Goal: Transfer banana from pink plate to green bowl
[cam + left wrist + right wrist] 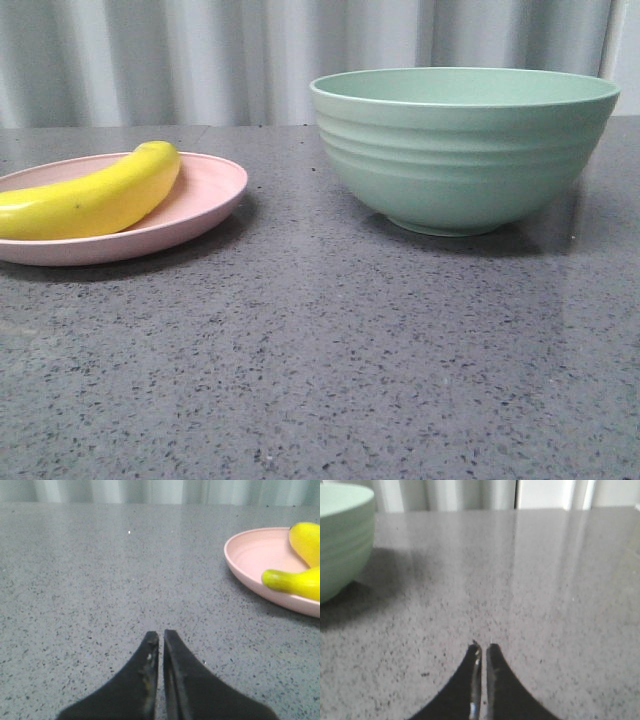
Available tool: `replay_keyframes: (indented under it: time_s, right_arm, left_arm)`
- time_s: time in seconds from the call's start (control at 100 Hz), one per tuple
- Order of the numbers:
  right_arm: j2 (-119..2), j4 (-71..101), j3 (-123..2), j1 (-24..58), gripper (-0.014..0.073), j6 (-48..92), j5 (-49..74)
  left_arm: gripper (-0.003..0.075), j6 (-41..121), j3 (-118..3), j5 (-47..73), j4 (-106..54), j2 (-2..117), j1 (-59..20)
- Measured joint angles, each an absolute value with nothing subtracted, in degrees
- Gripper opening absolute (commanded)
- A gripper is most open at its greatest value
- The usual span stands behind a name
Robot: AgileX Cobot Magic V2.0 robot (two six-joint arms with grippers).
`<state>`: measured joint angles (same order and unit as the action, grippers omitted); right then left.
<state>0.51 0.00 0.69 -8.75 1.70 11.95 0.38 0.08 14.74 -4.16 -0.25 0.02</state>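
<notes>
The yellow banana point(95, 196) lies on the pink plate point(205, 196) at the left of the front view. The green bowl point(462, 150) stands upright at the right, apart from the plate. No gripper shows in the front view. In the left wrist view my left gripper point(161, 635) is shut and empty over bare table, with the plate point(252, 555) and banana point(295, 580) off to one side. In the right wrist view my right gripper point(483, 649) is shut and empty over bare table, with the bowl point(340, 540) some way off to one side.
The grey speckled table top point(330, 340) runs across the whole view. A pale pleated curtain point(200, 55) hangs behind the table's far edge.
</notes>
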Motion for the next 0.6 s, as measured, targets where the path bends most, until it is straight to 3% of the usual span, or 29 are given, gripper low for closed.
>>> replay_keyframes:
  time_s: [0.6]
  right_arm:
    - [0.51,0.00,0.69,-8.75,-0.0079,1.70,7.71]
  left_arm:
    - [-0.0018,0.38,0.08,11.56,-4.06,-0.25,0.02]
